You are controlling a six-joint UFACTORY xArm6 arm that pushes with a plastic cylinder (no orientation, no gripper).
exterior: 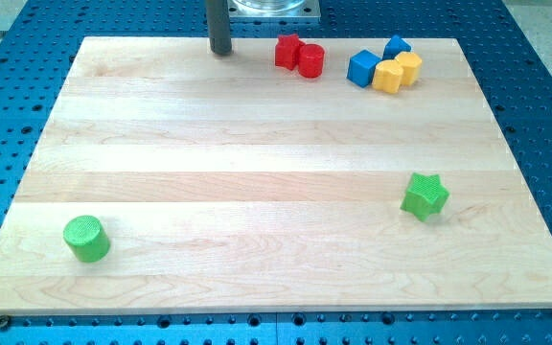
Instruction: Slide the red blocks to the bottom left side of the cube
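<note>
My tip (221,51), a bare rod with no fingers to open or close, stands left of the red star-shaped block (287,51) and red cylinder block (311,60). Both wait left of the blue cube block (362,69), near but not touching; sliding them lower remains.

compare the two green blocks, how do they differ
The green cylinder is round with a flat top; the green star has points. The green cylinder sits near the view's bottom left corner of the board; the green star sits toward the view's right, higher up. Both are the same green, stand alone, far from my tip.
</note>
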